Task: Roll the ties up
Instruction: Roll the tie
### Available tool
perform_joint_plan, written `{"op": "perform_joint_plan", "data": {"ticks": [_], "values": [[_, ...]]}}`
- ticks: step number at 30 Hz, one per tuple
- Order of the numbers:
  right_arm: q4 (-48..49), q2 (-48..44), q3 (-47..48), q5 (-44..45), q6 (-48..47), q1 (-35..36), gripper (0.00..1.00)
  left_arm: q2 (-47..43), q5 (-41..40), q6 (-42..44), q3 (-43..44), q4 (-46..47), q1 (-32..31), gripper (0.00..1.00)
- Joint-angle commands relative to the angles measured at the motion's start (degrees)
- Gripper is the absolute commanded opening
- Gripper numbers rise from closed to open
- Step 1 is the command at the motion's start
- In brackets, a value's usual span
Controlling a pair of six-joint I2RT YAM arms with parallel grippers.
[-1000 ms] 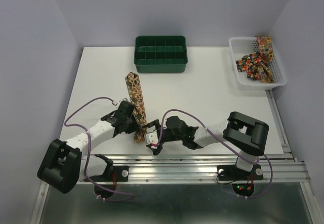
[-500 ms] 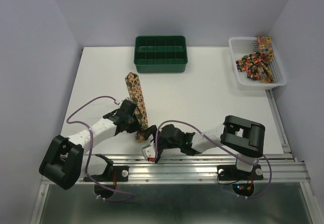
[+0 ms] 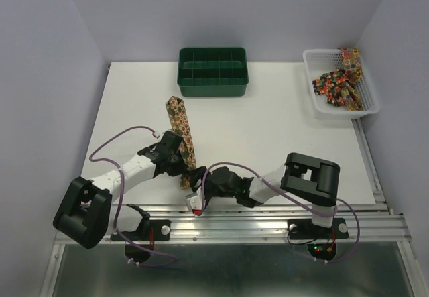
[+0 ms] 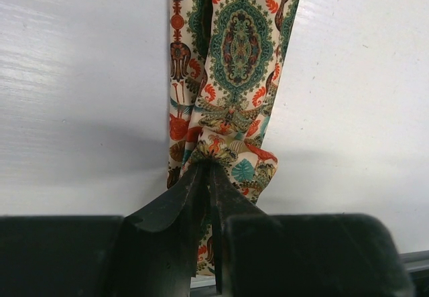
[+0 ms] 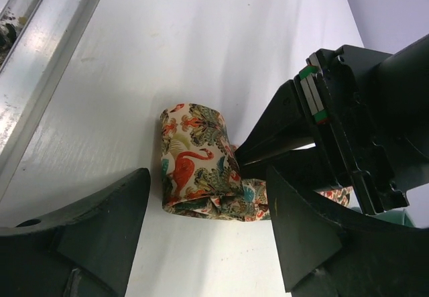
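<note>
One tie (image 3: 179, 126) lies lengthwise on the white table, its near end curled into a small roll (image 5: 198, 163). My left gripper (image 3: 186, 167) is shut on the tie at the roll; in the left wrist view the fingers pinch the bunched fabric (image 4: 224, 156). My right gripper (image 3: 194, 191) is open just in front of the roll, its fingers (image 5: 100, 223) spread to either side and not touching it. More ties (image 3: 338, 82) lie piled in the basket at the back right.
A green compartment tray (image 3: 212, 72) stands at the back centre. A white mesh basket (image 3: 312, 66) sits at the back right. An aluminium rail (image 3: 268, 213) runs along the near table edge, close to my right gripper.
My right gripper has come down a little at the roll and started to close. My left gripper has stayed shut on the tie, shifting slightly.
</note>
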Motion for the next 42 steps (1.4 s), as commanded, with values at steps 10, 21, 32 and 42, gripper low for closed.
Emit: {"op": "perform_joint_plan", "data": {"ticks": [10, 21, 32, 42], "values": [[-2.80, 3.39, 2.18, 1.33, -4.53, 0.36, 0.70, 1.77, -0.58, 1.96, 2.60, -5.06, -0.72, 0.20], [-8.96, 3.65, 4.03, 0.80, -3.31, 0.27, 0.20, 1.86, -0.85, 2.23, 3.65, -6.29, -0.72, 0.20], [-2.46, 2.43, 0.52, -5.87, 5.92, 0.19, 0.01, -2.36, -7.33, -0.50, 5.41, -8.92, -0.37, 0.28], [4.05, 2.25, -2.39, -7.90, 9.71, 0.19, 0.01, -2.28, -5.78, 1.43, 9.45, -6.82, 1.13, 0.62]]}}
